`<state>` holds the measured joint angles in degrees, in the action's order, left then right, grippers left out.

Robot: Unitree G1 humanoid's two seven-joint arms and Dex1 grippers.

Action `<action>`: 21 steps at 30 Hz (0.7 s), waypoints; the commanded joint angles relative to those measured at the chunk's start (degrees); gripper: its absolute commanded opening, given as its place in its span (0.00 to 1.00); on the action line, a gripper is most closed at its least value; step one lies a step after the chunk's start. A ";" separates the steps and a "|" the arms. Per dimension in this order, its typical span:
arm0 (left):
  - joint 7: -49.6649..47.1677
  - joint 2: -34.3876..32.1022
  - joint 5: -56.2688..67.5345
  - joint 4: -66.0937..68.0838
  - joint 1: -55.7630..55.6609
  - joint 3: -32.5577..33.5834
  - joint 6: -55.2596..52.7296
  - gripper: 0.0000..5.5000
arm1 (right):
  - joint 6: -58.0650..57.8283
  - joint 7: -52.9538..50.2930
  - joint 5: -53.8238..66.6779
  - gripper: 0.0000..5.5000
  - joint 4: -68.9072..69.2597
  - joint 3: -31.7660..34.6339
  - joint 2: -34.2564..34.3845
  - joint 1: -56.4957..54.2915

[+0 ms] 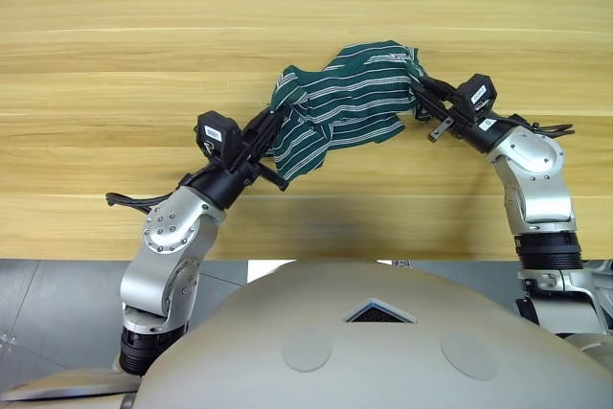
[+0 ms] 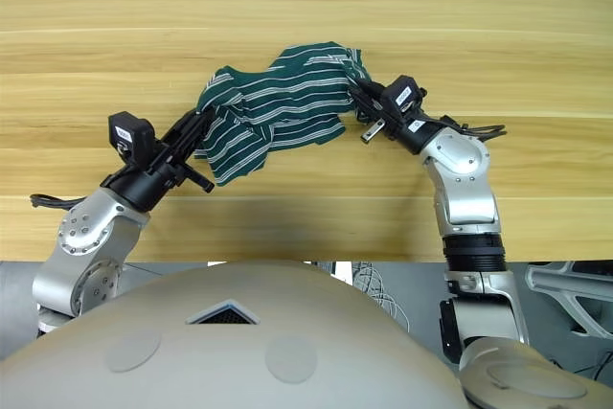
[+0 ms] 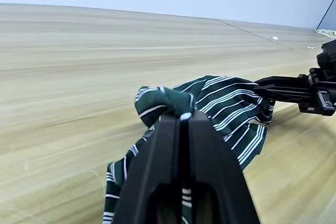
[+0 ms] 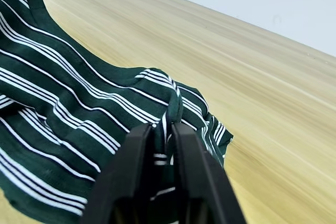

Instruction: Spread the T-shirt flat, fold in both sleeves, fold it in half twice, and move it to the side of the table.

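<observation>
- The left gripper (image 3: 181, 117) has its two fingers pressed together on a small fold of green striped fabric. The fold bulges out just past the fingertips.
- The right gripper (image 4: 164, 125) is drawn narrow in the same way. It pinches a bunched edge of the same garment between its fingers.
- The T-shirt (image 1: 345, 102) hangs crumpled between the two grippers over the wooden table (image 1: 144, 45). It is not spread, and no sleeve or collar can be told apart in the bundle.
- From the left gripper, the fabric runs forward and toward the robot's right, straight to the right gripper. From the right gripper, it runs back toward the robot's left.
- The long axis of the bundle follows the line joining the two sets of fingertips. The right end lies farther from the robot than the left end.
- A loose flap droops just beside the left gripper, on the side nearer the robot. Whether the flap touches the table cannot be told.
- Neither arm is nearer to the work, since each already grips one end.
- Judgement: the task is at its first step, spreading flat, and no fold is made yet.
- Judgement: the next move calls for drawing the grippers apart along that joining line until the slack fabric is taut, then lowering it to the table.
- Risk: both pinches are small and may slip under tension.
</observation>
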<state>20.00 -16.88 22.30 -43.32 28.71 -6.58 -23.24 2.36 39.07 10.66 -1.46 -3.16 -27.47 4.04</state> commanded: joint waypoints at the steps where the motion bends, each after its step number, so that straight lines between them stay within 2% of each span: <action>1: 0.64 -0.86 0.63 -0.87 0.52 0.19 0.27 0.00 | -1.35 -0.39 -0.54 0.01 -0.70 0.41 0.02 -1.74; 9: 0.49 -0.83 0.59 -0.30 0.31 0.49 0.55 0.00 | -1.39 1.21 1.76 0.01 1.96 2.65 -1.05 -1.08; 21: 0.47 0.18 3.14 1.93 -2.65 8.59 4.52 0.00 | 2.46 12.16 9.05 0.01 3.88 10.79 -7.55 -0.90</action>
<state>20.00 -16.56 24.66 -41.10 26.97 0.73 -19.56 3.73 49.25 18.27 2.68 6.51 -33.46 3.68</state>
